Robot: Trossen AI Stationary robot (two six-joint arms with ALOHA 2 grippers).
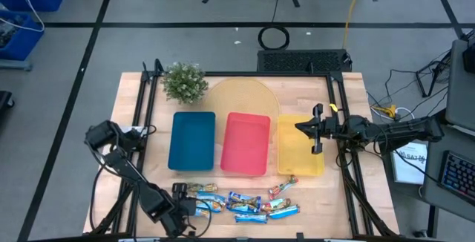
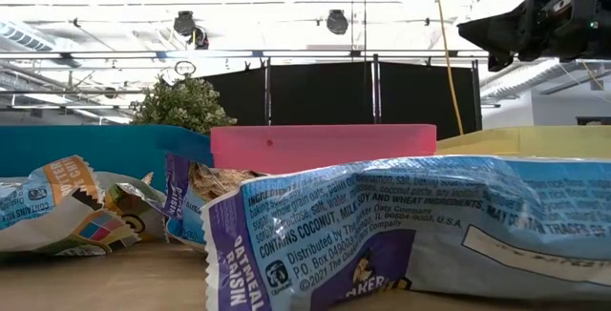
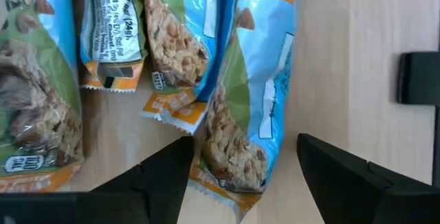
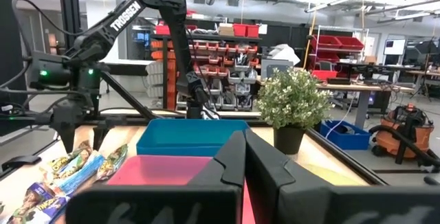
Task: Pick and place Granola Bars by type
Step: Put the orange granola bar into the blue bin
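**Jaws straddling end bar at near edge**

Left jaws [image 3: 242,172] stood apart over the Granola Bars [image 1: 241,203], one bar [image 3: 251,93] lying between the fingers, its long axis running away from them (across the gap). Right jaws [image 1: 318,132], together, waited over the yellow tray [image 1: 286,164], well apart.

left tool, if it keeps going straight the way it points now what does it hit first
Most likely the granola bar with the orange-edged wrapper lying between the open fingers of the left tool, then the wooden table under it; depth is hard to judge.
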